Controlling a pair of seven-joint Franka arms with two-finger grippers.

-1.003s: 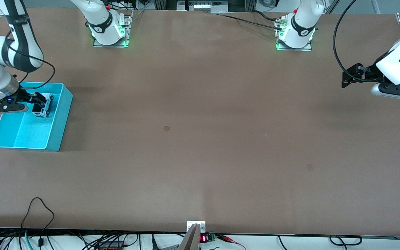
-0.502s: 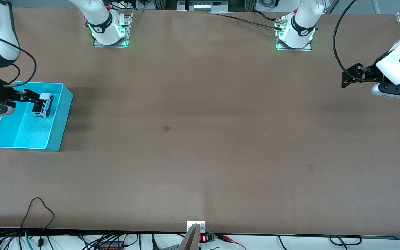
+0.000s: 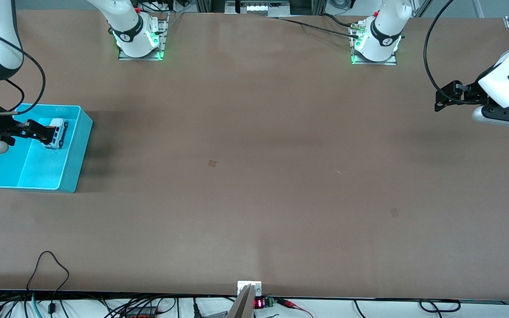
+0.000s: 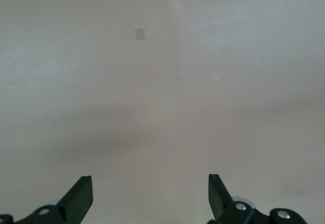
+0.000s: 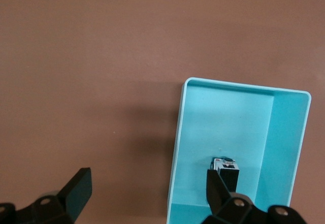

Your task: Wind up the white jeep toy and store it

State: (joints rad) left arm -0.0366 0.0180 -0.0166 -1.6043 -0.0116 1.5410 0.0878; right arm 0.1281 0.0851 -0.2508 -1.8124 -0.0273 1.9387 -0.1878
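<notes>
— Anything left to go wrong? The small white plastic jeep toy with the black roof (image 3: 55,132) already sits inside the smooth turquoise plastic bin (image 3: 75,152), at the end farther from the front camera.

— The right pincer (image 3: 33,130) has risen well above it, fingers apart and empty. I reckon a careless move could clip the toy or that thin bin wall and drag the box across the flat brown matte desk (image 3: 254,176).

— And the other arm?

— The left pincer (image 3: 446,96) waits over its own end of the desk, spread wide, holding nothing.
</notes>
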